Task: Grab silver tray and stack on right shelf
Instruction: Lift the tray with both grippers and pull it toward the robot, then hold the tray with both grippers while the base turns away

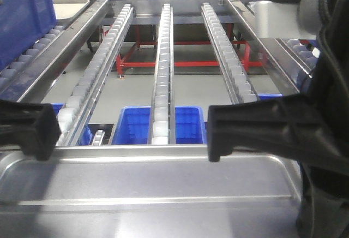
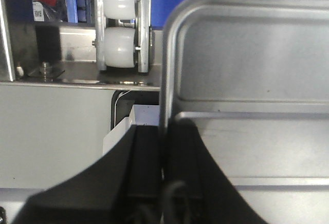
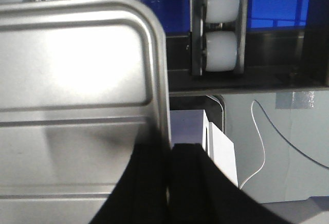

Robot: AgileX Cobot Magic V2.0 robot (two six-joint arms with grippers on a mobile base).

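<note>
I hold the silver tray (image 1: 147,180) level by its two short sides, low in the front view. Its far rim lies just short of the right shelf (image 1: 162,58), whose white roller rails run away from me. My left gripper (image 1: 34,133) is shut on the tray's left rim (image 2: 165,80), with one finger (image 2: 146,157) outside and one inside. My right gripper (image 1: 219,134) is shut on the right rim (image 3: 160,80) in the same way, as the right wrist view (image 3: 168,152) shows. The tray's ribbed floor (image 3: 72,126) is bare.
Blue bins (image 1: 136,124) sit on the floor under the rails, in front of a red frame (image 1: 180,63). A large blue crate (image 1: 24,14) rests on the neighbouring rollers at left, with a pale tray (image 1: 73,9) behind it. A grey box (image 1: 278,19) sits at right.
</note>
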